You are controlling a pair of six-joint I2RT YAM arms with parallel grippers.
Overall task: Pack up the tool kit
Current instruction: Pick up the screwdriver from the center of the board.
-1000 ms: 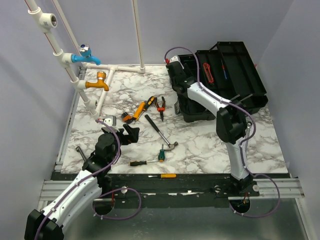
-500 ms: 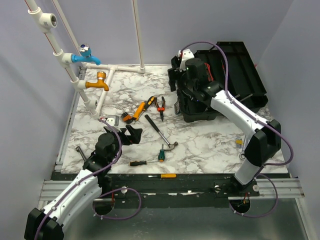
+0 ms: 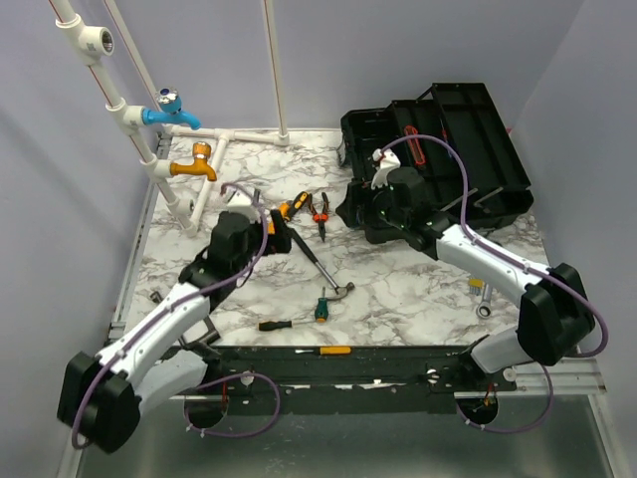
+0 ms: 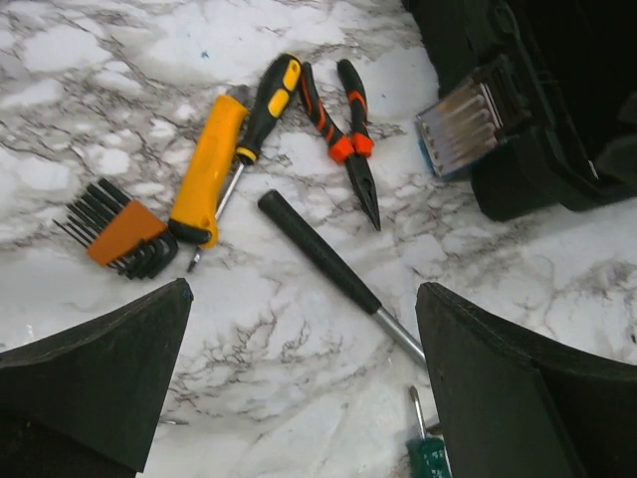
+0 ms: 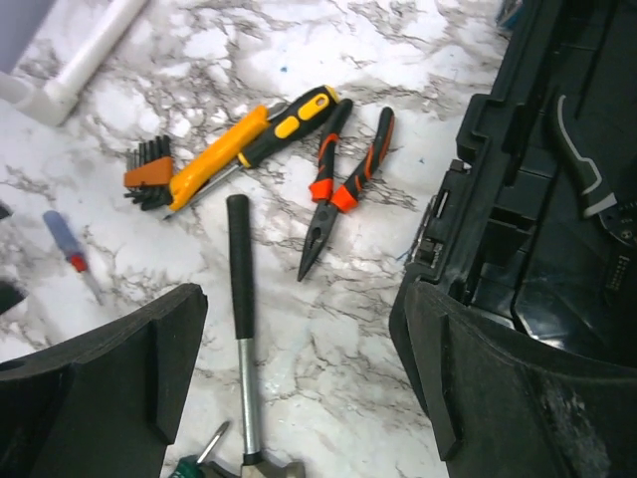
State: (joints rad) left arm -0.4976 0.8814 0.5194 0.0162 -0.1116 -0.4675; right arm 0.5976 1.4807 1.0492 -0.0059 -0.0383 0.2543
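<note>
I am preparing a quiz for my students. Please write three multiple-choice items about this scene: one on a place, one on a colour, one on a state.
1. Where do the red-and-black-handled pliers lie? A inside the large black plastic toolbox; B on the white marble table; C on the floor.
2. What colour is the upper tap on the white plastic pipes? A blue; B green; C red.
3. The toolbox is: A shut and latched; B upside down; C open.
Answers: 1 B, they rest on the marble beside the black-handled hammer; 2 A, its body is blue, above the orange tap; 3 C, its inside shows.
</note>
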